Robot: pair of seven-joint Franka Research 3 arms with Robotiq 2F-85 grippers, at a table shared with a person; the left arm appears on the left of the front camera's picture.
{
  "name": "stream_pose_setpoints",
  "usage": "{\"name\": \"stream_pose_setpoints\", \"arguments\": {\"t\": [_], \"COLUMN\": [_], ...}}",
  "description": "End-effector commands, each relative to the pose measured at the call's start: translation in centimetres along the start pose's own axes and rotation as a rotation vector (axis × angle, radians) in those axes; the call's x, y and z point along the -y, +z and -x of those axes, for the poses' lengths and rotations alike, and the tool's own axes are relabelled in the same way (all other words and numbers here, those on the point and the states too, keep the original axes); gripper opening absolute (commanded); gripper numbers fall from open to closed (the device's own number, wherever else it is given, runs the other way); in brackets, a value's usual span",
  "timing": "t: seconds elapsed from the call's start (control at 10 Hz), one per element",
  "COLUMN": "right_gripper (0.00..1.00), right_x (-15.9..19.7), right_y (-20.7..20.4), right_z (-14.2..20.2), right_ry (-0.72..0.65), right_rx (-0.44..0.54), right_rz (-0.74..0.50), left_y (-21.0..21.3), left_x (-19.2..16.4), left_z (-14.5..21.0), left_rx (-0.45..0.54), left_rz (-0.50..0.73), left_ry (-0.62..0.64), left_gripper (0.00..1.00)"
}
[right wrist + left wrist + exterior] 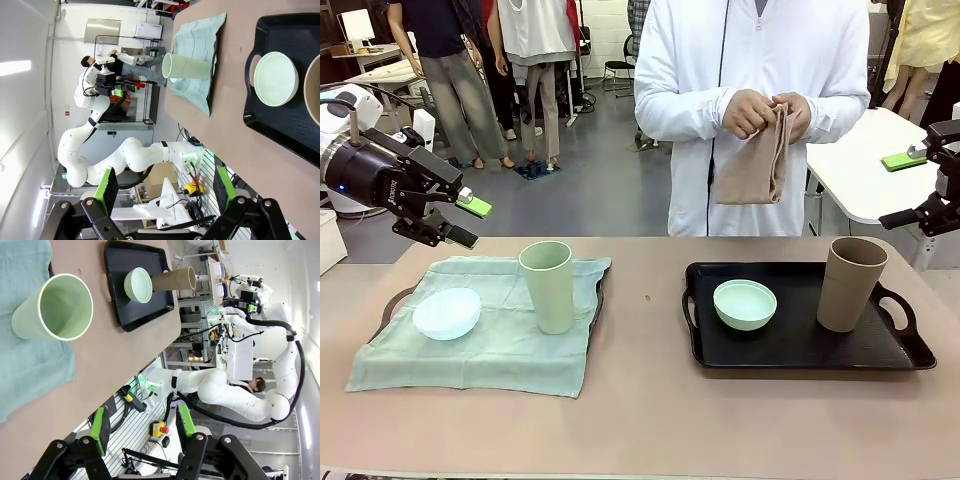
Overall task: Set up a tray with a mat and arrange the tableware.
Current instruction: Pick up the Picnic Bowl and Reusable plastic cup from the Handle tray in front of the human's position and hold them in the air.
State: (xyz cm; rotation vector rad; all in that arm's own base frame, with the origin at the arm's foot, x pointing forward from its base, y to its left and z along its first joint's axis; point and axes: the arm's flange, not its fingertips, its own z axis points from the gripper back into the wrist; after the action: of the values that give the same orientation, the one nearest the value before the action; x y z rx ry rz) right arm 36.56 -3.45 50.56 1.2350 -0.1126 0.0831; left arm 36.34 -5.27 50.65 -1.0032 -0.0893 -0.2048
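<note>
Front view, black tray (798, 352) holding mint green bowl (745, 304) and tan-brown tumbler (851, 284), left of it teal mat (480, 362) carrying bluish-white bowl (447, 313) and pale green tumbler (547, 287), left gripper (468, 222) farther left, raised, fingers apart, empty, right gripper (165, 172) beyond tray's right end, spread wide, empty
</note>
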Motion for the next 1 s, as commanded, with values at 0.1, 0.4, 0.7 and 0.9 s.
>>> {"name": "stream_pose_setpoints", "arguments": {"t": [0.1, 0.4, 0.7, 0.9], "right_gripper": [1.00, 1.00, 1.00, 1.00], "right_x": [0.0, -0.5, 5.1, 9.8], "right_y": [0.0, 3.0, 8.4, 9.7], "right_z": [0.0, -2.4, -4.7, -4.4], "right_ry": [0.000, 0.472, 0.753, 0.829], "right_rx": [0.000, -0.281, -0.359, -0.337], "right_rz": [0.000, 0.075, -0.057, -0.200], "left_y": [0.0, -5.2, -13.9, -21.9], "left_x": [0.0, 13.7, 23.2, 25.8], "left_z": [0.0, -2.1, -5.3, -10.2], "left_rx": [0.000, 0.038, 0.095, 0.023], "left_rz": [0.000, -0.350, -0.637, -0.834], "left_ry": [0.000, 0.009, -0.009, 0.028], "left_gripper": [0.70, 0.70, 0.70, 0.70]}}
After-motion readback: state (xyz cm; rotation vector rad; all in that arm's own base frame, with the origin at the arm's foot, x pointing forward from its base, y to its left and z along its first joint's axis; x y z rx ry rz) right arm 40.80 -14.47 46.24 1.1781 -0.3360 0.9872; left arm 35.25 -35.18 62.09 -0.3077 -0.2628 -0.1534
